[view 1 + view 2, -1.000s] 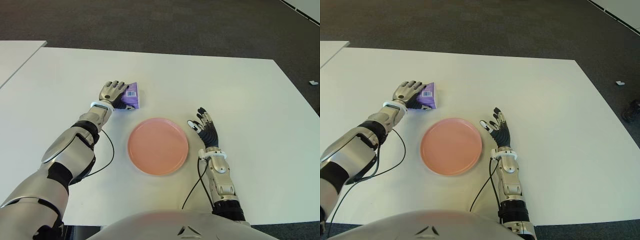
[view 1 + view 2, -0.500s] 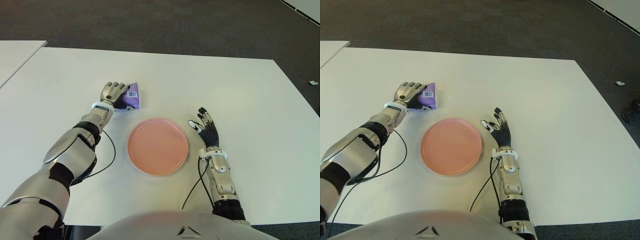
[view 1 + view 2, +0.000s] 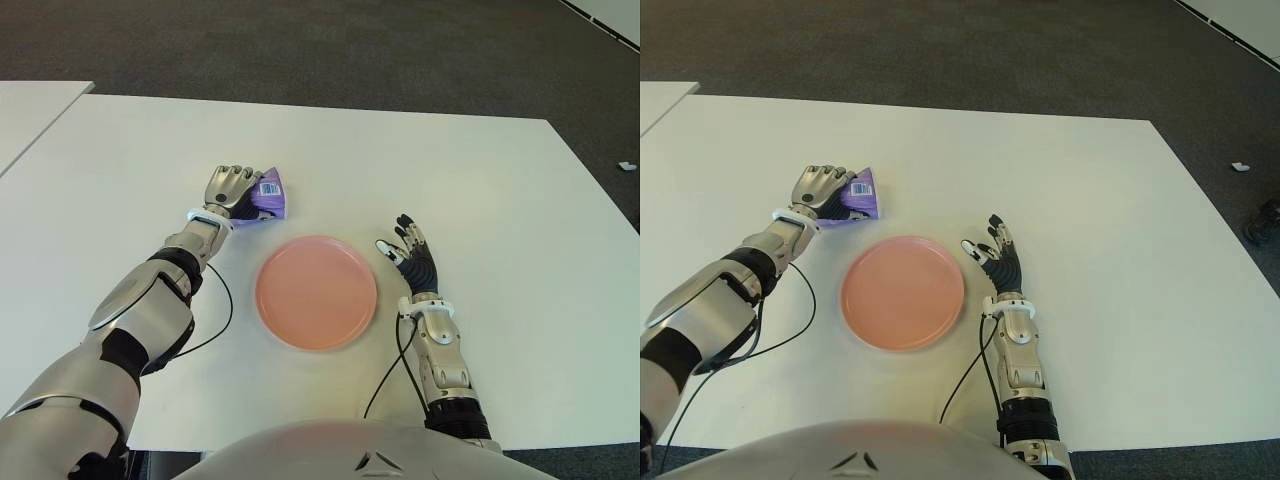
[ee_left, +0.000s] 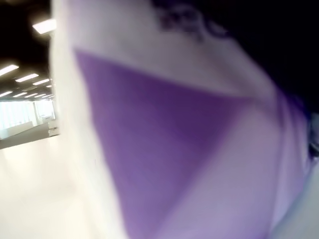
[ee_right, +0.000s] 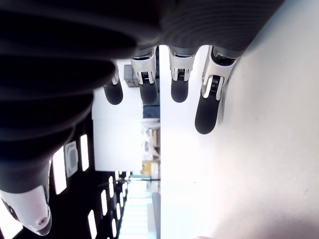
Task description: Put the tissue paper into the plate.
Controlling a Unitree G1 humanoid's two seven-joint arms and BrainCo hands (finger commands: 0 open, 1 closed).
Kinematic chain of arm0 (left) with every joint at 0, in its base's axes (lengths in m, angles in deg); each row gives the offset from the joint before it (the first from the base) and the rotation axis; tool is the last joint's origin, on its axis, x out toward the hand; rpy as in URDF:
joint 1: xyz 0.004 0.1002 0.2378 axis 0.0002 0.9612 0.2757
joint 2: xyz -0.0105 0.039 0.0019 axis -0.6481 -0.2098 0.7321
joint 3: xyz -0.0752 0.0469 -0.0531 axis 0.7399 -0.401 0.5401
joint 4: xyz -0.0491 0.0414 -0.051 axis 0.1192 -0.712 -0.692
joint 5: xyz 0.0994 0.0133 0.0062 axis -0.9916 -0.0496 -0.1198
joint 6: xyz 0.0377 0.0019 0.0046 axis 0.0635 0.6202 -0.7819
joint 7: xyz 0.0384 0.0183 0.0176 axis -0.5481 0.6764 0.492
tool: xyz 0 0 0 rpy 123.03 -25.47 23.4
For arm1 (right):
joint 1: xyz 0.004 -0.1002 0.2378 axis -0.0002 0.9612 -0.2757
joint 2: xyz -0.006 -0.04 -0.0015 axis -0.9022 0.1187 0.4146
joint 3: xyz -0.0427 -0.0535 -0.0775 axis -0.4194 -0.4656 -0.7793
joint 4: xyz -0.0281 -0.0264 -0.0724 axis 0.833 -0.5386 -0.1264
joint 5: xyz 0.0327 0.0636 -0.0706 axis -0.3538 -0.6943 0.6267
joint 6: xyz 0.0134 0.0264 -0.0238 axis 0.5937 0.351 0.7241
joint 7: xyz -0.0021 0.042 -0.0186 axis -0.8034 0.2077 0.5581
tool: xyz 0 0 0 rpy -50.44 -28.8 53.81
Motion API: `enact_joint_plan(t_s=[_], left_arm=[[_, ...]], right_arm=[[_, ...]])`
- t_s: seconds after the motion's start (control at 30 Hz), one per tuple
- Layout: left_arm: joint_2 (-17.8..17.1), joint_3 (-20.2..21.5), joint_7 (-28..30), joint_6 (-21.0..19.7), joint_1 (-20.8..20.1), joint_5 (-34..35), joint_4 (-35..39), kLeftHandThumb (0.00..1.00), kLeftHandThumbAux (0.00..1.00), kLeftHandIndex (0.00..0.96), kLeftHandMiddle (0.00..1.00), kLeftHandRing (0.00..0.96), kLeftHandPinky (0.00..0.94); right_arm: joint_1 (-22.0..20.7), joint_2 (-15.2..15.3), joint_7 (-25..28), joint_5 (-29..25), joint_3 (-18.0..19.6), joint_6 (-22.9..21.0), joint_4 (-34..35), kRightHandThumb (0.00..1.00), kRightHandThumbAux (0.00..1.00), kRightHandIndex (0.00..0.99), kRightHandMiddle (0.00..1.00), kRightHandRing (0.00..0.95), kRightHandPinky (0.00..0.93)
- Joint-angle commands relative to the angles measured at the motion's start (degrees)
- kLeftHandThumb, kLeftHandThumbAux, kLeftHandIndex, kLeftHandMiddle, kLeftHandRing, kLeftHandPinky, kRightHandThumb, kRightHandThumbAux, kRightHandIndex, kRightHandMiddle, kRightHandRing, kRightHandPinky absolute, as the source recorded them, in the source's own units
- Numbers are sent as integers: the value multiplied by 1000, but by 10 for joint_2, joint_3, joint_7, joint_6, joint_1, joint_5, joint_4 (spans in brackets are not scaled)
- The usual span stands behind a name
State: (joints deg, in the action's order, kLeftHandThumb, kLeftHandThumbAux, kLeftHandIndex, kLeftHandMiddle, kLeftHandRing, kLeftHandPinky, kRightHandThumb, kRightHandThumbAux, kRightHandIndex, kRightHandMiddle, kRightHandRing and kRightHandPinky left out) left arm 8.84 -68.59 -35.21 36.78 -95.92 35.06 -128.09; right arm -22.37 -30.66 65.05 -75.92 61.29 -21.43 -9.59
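Observation:
A purple tissue packet (image 3: 270,195) with a white barcode label lies tilted just beyond the far left rim of the round pink plate (image 3: 316,291). My left hand (image 3: 236,189) has its fingers curled over the packet's left side and grips it. The left wrist view is filled by the packet's purple wrapper (image 4: 189,149). The plate holds nothing. My right hand (image 3: 409,256) shows beside the plate's right rim, fingers spread (image 5: 207,107) and holding nothing.
The white table (image 3: 480,180) stretches wide around the plate. A second white table (image 3: 30,110) stands at the far left. Black cables (image 3: 215,320) trail from both forearms across the tabletop. Dark carpet lies beyond the far edge.
My left hand's fingers have closed further on the packet, which has tilted and shifted slightly right toward the plate. The right hand has not moved.

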Motion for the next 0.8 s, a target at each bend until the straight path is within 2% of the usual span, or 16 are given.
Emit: enact_joint_plan(t_s=[0.03, 0.6, 0.8], left_arm=[[18, 4, 27, 21, 39, 2, -17, 853, 666, 407, 556, 800, 808], [22, 12, 3, 17, 29, -1, -12, 849, 670, 394, 539, 817, 804], [19, 29, -35, 38, 17, 12, 1, 851, 669, 396, 542, 830, 805]], right_arm=[[20, -3, 1, -6, -2, -29, -30, 14, 650, 6, 0, 0, 32], [18, -4, 1, -8, 0, -32, -28, 15, 643, 7, 0, 0, 28], [18, -4, 0, -6, -1, -33, -27, 9, 638, 3, 0, 0, 26]])
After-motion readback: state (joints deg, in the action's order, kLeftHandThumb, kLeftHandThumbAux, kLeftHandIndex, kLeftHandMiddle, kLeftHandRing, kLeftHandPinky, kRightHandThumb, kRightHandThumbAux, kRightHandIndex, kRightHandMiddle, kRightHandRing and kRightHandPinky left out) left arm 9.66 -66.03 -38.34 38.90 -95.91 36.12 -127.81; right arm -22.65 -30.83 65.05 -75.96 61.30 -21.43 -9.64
